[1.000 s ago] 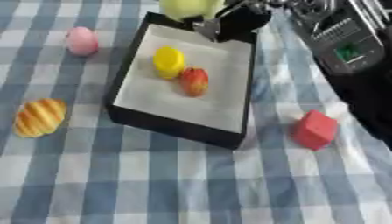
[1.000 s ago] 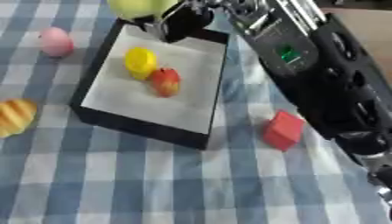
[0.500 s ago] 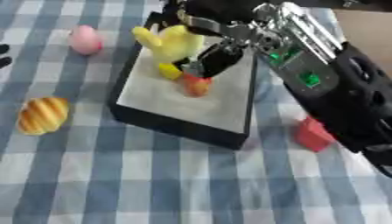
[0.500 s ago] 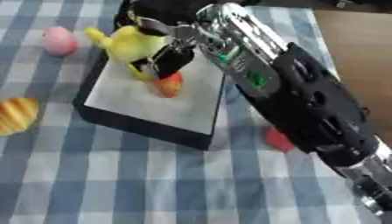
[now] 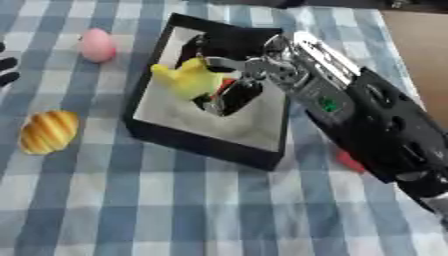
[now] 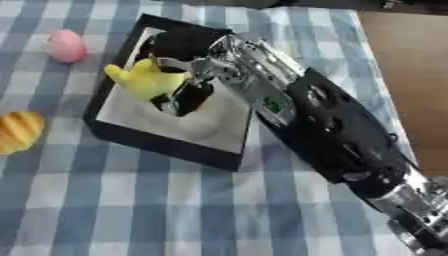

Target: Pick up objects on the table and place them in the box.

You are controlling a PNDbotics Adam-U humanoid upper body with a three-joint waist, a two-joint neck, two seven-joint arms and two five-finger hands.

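Note:
A black box (image 5: 206,144) with a white floor sits mid-table. My right hand (image 5: 248,79) reaches over it from the right, shut on a yellow toy (image 5: 187,80) held just above the box floor. A sliver of a red-orange fruit (image 6: 202,101) shows under the hand; anything else in the box is hidden. A pink egg-shaped thing (image 5: 97,45) lies left of the box's far corner. A striped bread roll (image 5: 48,131) lies at the left. A red block (image 5: 348,161) peeks out from under my right forearm. My left hand (image 5: 6,65) shows at the left edge, fingers straight.
The blue-and-white checked cloth (image 5: 175,210) covers the table. A bare brown tabletop (image 6: 411,75) lies past the cloth's right edge. My right forearm (image 6: 332,135) stretches across the right side of the table.
My right hand has carried the yellow toy from the box's far edge down over the box floor, covering the fruits inside. The view has also shifted.

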